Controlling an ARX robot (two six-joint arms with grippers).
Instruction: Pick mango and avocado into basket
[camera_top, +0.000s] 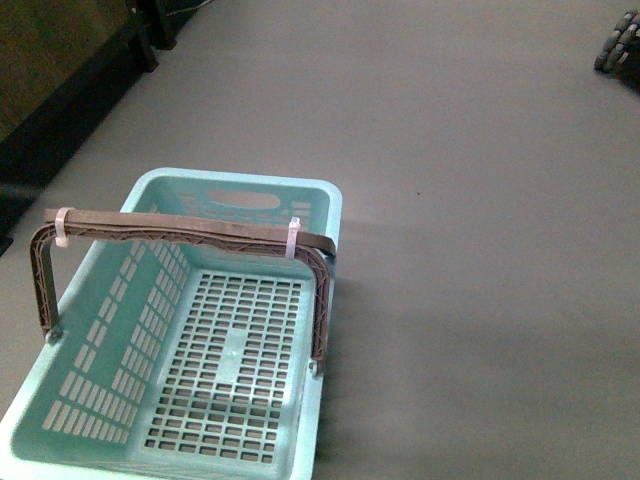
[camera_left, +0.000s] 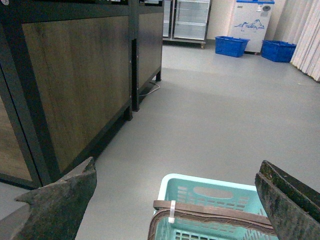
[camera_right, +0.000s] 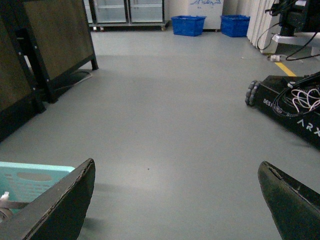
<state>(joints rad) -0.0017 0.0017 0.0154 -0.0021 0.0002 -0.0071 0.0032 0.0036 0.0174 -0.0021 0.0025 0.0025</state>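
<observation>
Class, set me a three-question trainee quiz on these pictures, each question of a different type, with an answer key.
1. True or false: the basket already holds fruit.
2. Multiple choice: the brown handle is A) standing up across the basket, B) folded flat on the rim, C) missing.
3. Fill in: in the wrist views, the left tool and the right tool both have their jaws ____.
Key: 1 false, the slotted floor is bare; 2 A; 3 open, with nothing between them.
</observation>
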